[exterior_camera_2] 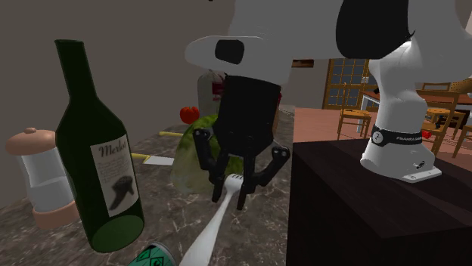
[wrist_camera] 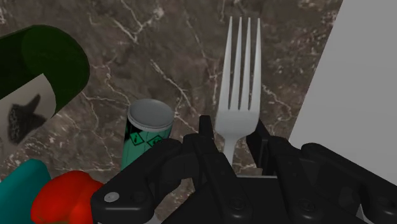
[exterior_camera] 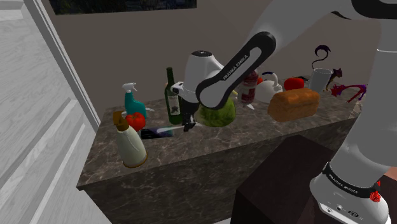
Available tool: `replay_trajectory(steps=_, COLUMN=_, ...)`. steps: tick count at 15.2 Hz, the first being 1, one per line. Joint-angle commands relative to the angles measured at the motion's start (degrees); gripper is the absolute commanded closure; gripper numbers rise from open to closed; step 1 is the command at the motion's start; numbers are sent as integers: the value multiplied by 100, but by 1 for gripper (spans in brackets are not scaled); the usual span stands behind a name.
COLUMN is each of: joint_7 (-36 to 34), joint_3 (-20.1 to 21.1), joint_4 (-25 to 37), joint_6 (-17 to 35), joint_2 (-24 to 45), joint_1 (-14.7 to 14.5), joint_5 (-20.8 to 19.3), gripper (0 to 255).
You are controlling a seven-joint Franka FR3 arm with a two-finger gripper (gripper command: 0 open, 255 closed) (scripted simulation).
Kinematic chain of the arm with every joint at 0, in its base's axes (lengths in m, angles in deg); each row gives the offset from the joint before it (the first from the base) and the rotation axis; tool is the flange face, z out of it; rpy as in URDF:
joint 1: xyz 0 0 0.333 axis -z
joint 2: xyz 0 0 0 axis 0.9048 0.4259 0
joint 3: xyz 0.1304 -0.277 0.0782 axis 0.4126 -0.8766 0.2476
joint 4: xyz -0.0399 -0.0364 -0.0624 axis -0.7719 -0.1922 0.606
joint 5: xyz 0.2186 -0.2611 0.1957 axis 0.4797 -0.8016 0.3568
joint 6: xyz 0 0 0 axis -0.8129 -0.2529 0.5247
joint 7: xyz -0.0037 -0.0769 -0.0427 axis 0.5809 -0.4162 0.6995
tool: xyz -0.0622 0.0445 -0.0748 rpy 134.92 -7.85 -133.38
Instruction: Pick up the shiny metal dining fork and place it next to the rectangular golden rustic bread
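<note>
End effector (wrist_camera: pixel 232 132) clasps fork (wrist_camera: pixel 238 118) beside green can (wrist_camera: pixel 149 127).

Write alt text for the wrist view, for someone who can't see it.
The black gripper clasps the neck of a silver fork, its tines pointing away over a dark, white-veined countertop. To one side are a green can, a dark green labelled bottle and a red item; a pale grey area lies opposite.
</note>
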Motion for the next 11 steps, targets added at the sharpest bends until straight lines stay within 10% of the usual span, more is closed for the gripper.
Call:
replay_trajectory(steps=1, joint_7=53, joint_3=45, joint_4=20, joint_6=-137, joint_2=-123, joint_1=31, joint_5=87, gripper=255)
replay_trajectory(steps=11, joint_7=300, joint_3=173, joint_4=218, joint_6=-845, joint_2=-671, joint_1=135, joint_5=469, gripper=255)
